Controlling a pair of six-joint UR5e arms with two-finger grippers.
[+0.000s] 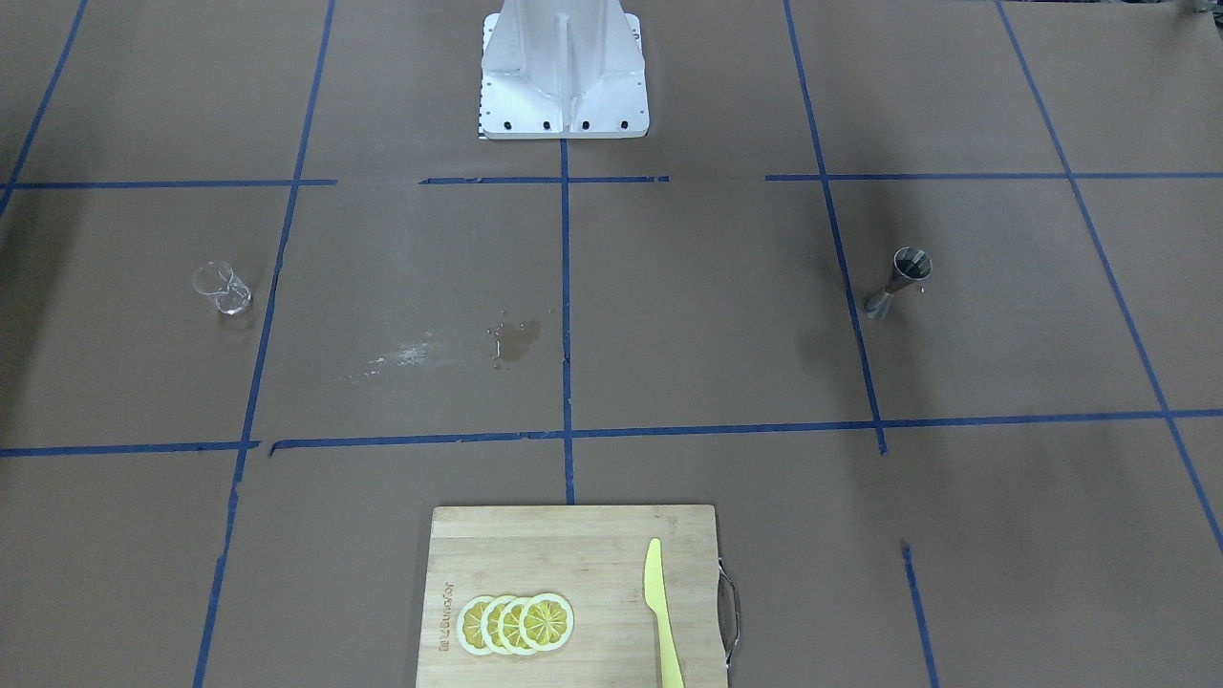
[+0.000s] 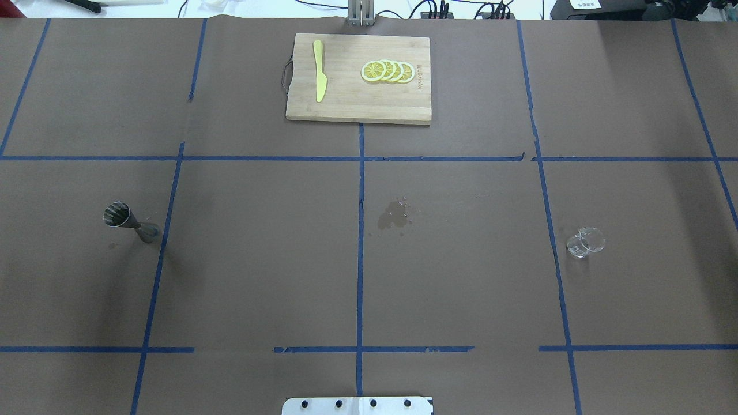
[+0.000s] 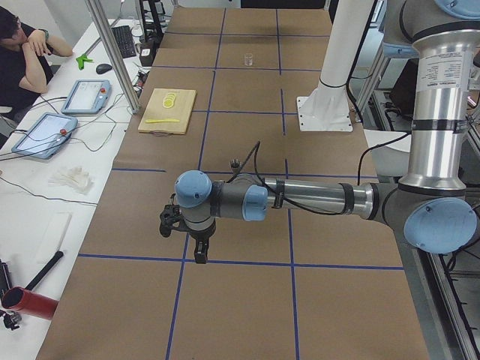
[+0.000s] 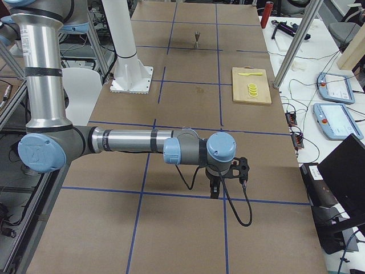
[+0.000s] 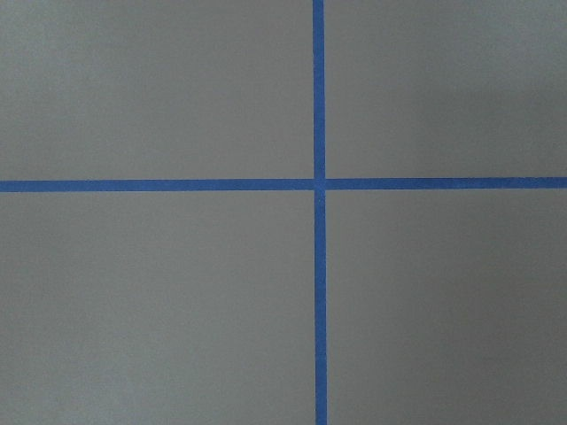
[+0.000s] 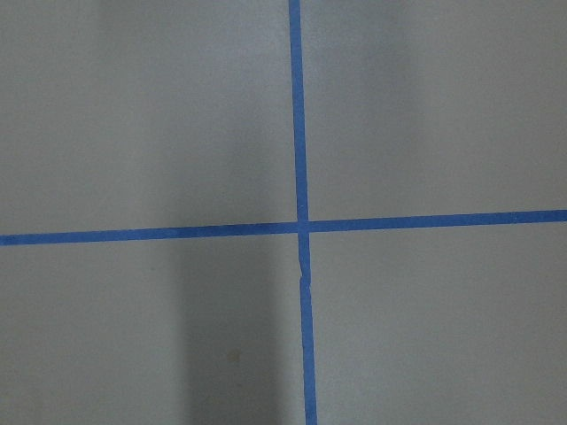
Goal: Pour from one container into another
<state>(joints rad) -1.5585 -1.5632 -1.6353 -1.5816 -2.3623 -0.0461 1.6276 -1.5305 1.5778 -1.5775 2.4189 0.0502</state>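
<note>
Reach: glass cup [image 2: 585,242] stands upright on the robot's right half of the table, inward from the right gripper [image 4: 214,191], so the right arm is judged the nearer.
Receiver: jigger [image 2: 130,222] stands on the left half, long axis vertical, well apart from the glass cup and nearer the left gripper [image 3: 196,251].
Grippers: each points down over its own table end; how far open cannot be told; both vessels stand free.
Between: wet patch [image 2: 395,216] near the middle.

A wooden cutting board [image 2: 357,104] is set on the desk [image 2: 461,276]; lemon slices [image 2: 387,71] and a yellow knife [image 2: 319,78] are laid on it. A wet stain [image 2: 395,214] is seen mid-desk.
</note>
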